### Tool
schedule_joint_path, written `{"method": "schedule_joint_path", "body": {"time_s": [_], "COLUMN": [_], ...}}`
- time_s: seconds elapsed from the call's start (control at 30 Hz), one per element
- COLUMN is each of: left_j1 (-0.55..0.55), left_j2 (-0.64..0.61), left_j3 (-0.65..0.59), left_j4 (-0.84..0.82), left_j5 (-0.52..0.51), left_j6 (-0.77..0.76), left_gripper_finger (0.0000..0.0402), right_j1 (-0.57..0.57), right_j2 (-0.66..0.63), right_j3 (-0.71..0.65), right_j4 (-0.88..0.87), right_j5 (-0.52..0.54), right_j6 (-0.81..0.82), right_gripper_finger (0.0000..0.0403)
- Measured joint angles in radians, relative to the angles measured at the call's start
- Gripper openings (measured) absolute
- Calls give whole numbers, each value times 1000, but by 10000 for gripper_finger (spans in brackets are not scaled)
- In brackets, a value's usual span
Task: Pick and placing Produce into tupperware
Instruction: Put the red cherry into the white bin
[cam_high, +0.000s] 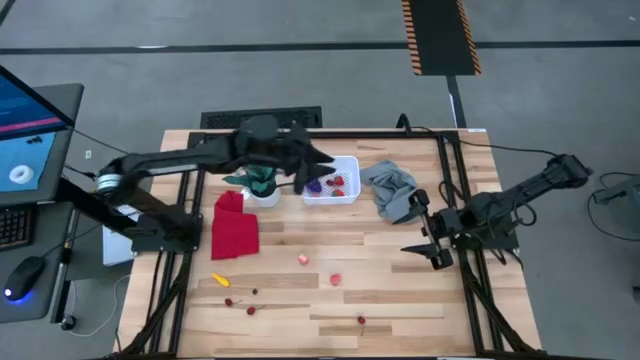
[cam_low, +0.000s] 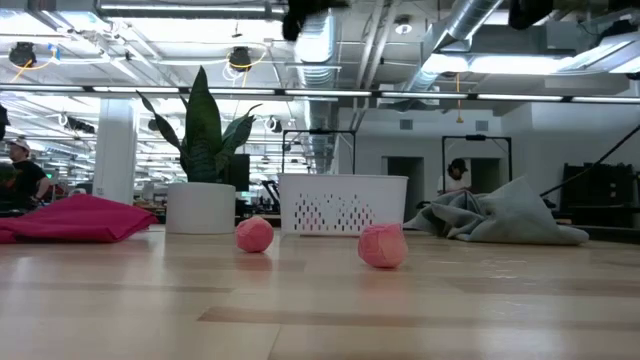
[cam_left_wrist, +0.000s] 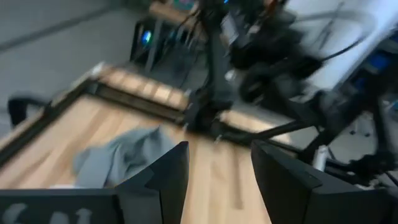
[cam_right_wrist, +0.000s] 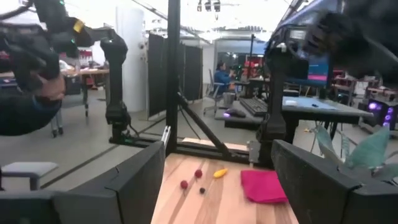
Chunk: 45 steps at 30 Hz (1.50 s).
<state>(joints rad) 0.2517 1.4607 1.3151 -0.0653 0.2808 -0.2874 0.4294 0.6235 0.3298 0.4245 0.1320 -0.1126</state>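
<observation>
**Loose produce and a crowded bin edge**

The white tupperware (cam_high: 331, 181) sits toward the back of the tabletop (cam_high: 400, 300), already holding a few red and purple pieces. The left gripper (cam_high: 305, 180) moves fast high above it, jaws parted with nothing between them in the left wrist view. Just beside it stand the potted plant (cam_high: 260, 183) and the red cloth (cam_high: 235, 224); a careless descent could clip the pot or nudge the bin.

Two pink balls (cam_high: 303, 259) lie mid-table, with a yellow piece (cam_high: 219, 279) and dark cherries (cam_high: 250, 309) nearer the front. Round and small, they would likely roll from a poorly centred pinch.

The right gripper (cam_high: 425, 252) waits at the right side, jaws wide and empty, near the grey cloth (cam_high: 391, 189).
</observation>
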Motion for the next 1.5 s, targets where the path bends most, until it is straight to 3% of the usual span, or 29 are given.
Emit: {"method": "schedule_joint_path", "body": {"time_s": [0.27, 0.4, 0.6, 0.73, 0.9, 1.0, 1.13, 1.5], "left_j1": [-172, -300, -494, -629, -766, -820, -879, -1017], "left_j2": [-191, -249, -307, -355, -418, -456, -478, -505], "left_j3": [0, -33, -93, -201, -395, -481, -566, -778], "left_j4": [-134, -142, -147, -33, 258, 299, 335, 582], "left_j5": [-94, -202, -352, -448, -592, -663, -674, -786], "left_j6": [63, 98, 157, 201, 242, 242, 244, 406], "left_gripper_finger": [160, 160, 160, 160, 160, 160, 160, 160], "right_j1": [0, 0, 0, 0, -1, 0, 0, -8], "right_j2": [145, 206, 276, 345, 469, 555, 678, 1126], "right_j3": [0, 2, 45, 97, 181, 242, 341, 729], "right_j4": [164, 240, 195, 154, 111, 102, 99, -131], "right_j5": [6, 90, 180, 180, 180, 179, 148, 95], "right_j6": [36, 61, 85, 106, 112, 111, 107, 140], "right_gripper_finger": [317, 317, 317, 317, 317, 317, 317, 317]}}
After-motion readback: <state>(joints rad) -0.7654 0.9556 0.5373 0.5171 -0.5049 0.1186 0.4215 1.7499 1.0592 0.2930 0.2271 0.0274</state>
